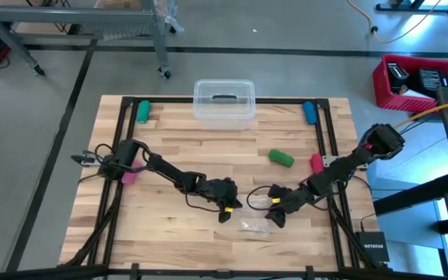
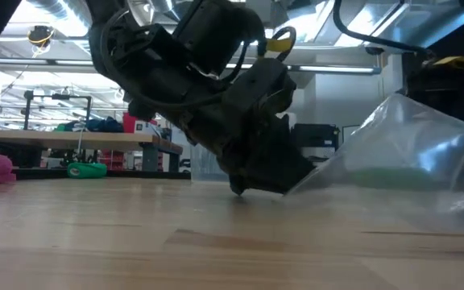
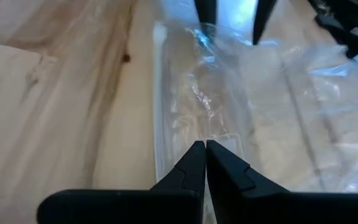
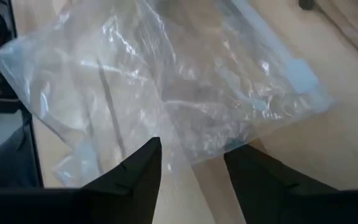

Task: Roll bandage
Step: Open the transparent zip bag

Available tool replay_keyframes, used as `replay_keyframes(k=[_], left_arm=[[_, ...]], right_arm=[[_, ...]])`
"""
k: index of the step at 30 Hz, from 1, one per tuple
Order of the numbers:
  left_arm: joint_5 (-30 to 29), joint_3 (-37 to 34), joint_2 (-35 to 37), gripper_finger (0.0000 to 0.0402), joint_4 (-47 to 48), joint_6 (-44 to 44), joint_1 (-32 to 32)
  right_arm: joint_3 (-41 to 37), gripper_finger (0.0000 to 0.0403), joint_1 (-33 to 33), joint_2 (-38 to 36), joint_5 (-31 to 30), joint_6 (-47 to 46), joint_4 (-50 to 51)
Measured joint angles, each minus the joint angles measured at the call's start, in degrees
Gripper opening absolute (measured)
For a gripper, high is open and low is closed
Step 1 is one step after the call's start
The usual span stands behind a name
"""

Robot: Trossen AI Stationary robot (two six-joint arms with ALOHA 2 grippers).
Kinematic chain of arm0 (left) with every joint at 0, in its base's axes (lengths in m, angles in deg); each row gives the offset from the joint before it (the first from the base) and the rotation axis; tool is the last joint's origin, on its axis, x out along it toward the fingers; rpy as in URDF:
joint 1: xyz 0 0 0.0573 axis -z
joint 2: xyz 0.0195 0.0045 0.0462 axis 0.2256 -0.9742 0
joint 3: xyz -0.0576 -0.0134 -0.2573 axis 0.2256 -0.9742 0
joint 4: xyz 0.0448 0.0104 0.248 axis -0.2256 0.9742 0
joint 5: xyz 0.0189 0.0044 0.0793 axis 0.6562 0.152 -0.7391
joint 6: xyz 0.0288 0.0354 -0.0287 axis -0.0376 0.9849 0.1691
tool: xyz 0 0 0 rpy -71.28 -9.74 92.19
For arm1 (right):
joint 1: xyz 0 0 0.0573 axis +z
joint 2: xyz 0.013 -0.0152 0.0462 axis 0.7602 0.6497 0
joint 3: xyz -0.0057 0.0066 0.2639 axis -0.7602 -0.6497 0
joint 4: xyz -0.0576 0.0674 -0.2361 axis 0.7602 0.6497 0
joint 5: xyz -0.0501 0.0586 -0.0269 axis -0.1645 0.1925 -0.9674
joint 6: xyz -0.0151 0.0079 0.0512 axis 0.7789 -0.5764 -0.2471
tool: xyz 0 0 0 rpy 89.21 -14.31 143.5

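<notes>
Near the front edge of the light wooden table (image 1: pixel 169 233) with a black frame: a small clear plastic bag (image 1: pixel 253 225), partly raised off the boards, well apart from the side rails. Free wood all around it, wide to the left front and narrower to the right.

Left gripper (image 1: pixel 225 211), at the bag's left side: fingertips pressed together, closed, low on the bag's sealed edge (image 3: pixel 205 146). Hard to tell whether any film is between them.

Right gripper (image 1: pixel 274 218), at the bag's right side: fingers (image 4: pixel 138 168) spread apart above the wrinkled plastic, nothing held between them.

Farther back, clear of both arms: a small green cylinder (image 1: pixel 281 158), a red piece (image 1: pixel 316 163) near the right rail, and a clear plastic box (image 1: pixel 224 101) at the rear edge.

In the low view, fills most of the picture: dark gripper body, tip down on the wood, with the bag (image 2: pixel 409 161) raised beside it and cut off at the picture's edge. Through the film, only a pale green blur. Cannot tell whether this is the bandage. Position of the bandage not to be made out in any view.
</notes>
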Motion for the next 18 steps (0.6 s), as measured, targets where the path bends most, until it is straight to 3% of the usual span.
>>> replay_keyframes(k=[9,12,18], left_arm=[[-0.9,0.0,-0.4,0.0007,-0.2,-0.3,0.1],[-1.5,0.0,-0.5,0.0007,0.0,1.5,0.2],[-3.9,0.0,0.4,0.0008,0.9,3.8,0.3]], right_arm=[[-0.1,0.0168,-0.1,2.1,-6.3,6.4,-7.7],[-0.1,0.0129,0.0,2.3,-9.9,9.0,-6.7],[-0.1,0.0012,0.0,2.4,-14.2,18.3,-5.5]])
